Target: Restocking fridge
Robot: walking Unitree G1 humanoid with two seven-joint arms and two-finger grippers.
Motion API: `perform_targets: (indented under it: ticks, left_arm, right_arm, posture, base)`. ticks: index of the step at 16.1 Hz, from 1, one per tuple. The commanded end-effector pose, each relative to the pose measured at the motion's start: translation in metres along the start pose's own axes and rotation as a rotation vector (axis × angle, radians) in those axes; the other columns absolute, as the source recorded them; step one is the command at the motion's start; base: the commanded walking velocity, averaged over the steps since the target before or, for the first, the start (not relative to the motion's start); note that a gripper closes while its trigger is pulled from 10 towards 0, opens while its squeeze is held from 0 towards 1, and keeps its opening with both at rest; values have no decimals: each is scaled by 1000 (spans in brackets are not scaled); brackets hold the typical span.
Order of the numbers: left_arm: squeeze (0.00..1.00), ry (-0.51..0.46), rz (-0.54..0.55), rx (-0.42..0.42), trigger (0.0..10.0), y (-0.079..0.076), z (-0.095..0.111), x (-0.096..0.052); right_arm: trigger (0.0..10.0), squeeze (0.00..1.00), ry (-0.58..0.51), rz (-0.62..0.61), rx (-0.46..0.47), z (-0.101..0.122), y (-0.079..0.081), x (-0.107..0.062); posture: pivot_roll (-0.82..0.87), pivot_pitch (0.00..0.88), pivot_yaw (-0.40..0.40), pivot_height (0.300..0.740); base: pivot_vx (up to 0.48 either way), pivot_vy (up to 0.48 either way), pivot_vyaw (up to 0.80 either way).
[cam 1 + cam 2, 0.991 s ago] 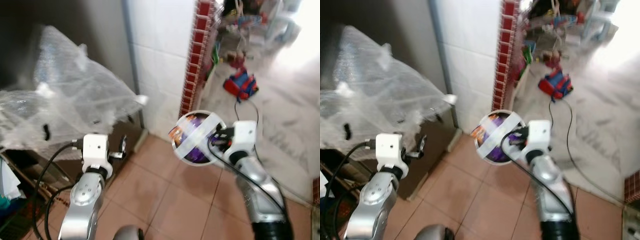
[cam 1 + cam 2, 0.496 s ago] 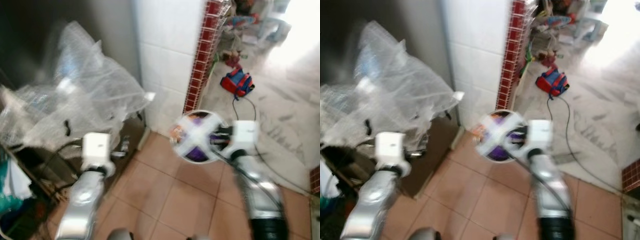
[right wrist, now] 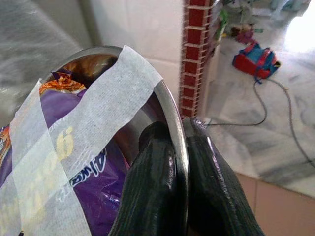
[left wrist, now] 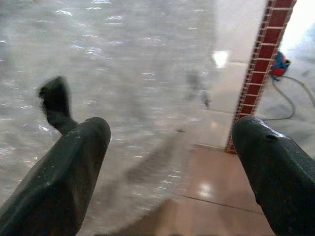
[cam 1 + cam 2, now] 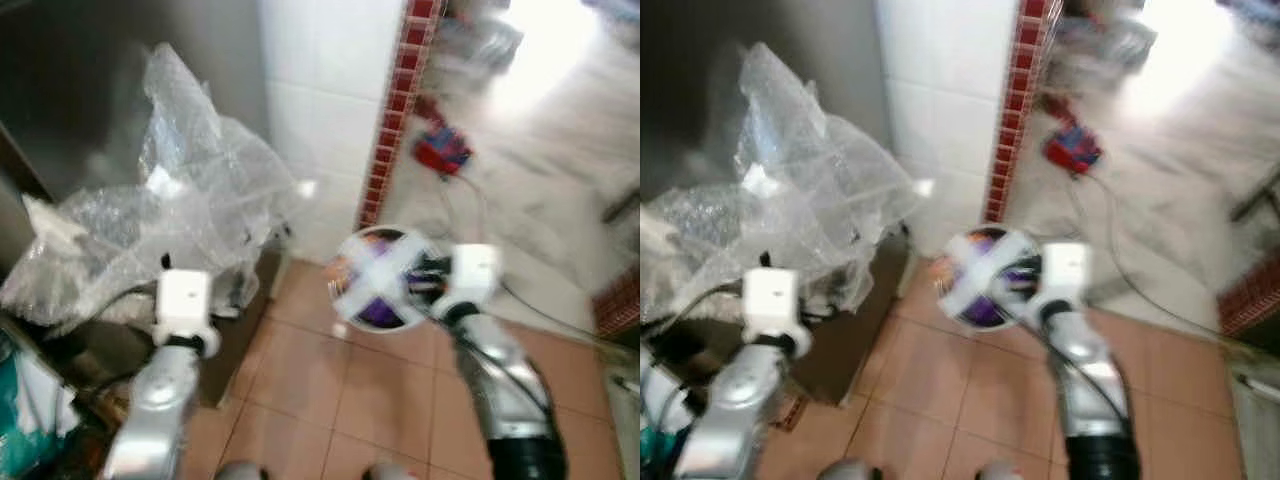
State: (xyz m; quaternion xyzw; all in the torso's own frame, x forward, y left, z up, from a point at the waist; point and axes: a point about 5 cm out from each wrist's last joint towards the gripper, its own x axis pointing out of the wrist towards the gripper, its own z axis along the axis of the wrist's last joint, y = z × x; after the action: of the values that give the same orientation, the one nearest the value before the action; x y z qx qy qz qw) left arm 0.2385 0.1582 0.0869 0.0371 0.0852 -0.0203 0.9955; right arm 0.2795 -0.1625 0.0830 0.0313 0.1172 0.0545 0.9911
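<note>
At the far left, crumpled clear plastic sheeting is heaped over a dark cabinet. The left hand hangs just before it, fingers spread wide with nothing between them. A white tiled wall edged by a red brick strip stands in the middle. The right hand pinches the rim of a steel bowl, taped across with white strips over a purple packet, above the terracotta floor tiles. Rightward, pale marble floor opens out, crossed by a cable from a red-and-blue toy.

The right gripper pinches the rim of a metal bowl crossed with white tape, a purple packet inside; a red toy lies beyond at two o'clock.
</note>
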Motion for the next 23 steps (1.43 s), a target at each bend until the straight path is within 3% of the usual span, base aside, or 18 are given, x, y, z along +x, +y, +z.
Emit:
perform_targets:
  ticks: [1, 5, 9, 13, 23]
  left_arm:
    - [0, 3, -9, 4, 10000, -5, 1, 0]
    - [0, 0, -26, 3, 10000, -7, 1, 0]
    - [0, -6, -53, 22, 10000, -10, 2, 0]
    - [0, -12, -59, 22, 10000, -11, 2, 0]
    - [0, -37, -67, 13, 10000, -8, 5, 1]
  right_arm:
    - [10000, 0, -42, -14, -9, 10, -5, 2]
    - [10000, 0, -37, -15, -7, 9, -5, 2]
    - [10000, 0, -36, -15, -8, 9, -4, 3]
    - [10000, 0, -38, -14, -7, 8, -2, 3]
    - [10000, 0, -45, -21, -5, 9, -1, 5]
  posture:
    - [40, 0, -4, 740]
    - [41, 0, -4, 740]
    - [41, 0, -5, 740]
    - [42, 0, -4, 740]
    - [43, 0, -1, 740]
  base:
    - [-262, 405, 0]
    - [-288, 387, 0]
    - [0, 0, -216]
    - [-455, 0, 0]
    - [0, 0, 0]
